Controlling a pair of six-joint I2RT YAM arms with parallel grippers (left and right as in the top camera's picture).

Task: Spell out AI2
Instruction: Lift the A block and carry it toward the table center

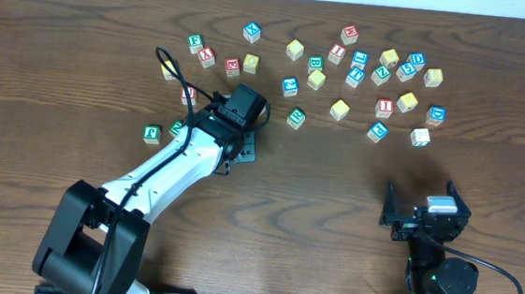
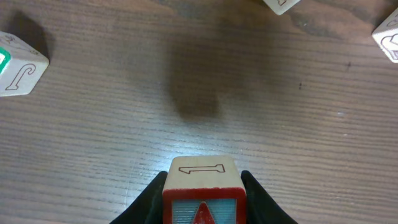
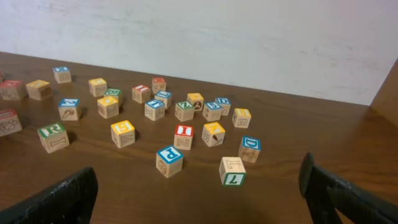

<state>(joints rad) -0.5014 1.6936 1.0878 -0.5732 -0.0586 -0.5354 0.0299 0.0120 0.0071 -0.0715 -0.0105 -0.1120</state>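
The left gripper (image 2: 202,200) is clamped narrowly on a red-lettered cube (image 2: 202,185), seemingly the A, left of centre. The right gripper (image 1: 425,205) gapes wide, near right. The red I cube (image 1: 384,107) sits far right among scattered blocks (image 1: 340,109).

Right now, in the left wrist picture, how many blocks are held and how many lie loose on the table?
Held block, in the left hand: 1
Loose blocks on the table: 3
Total: 4
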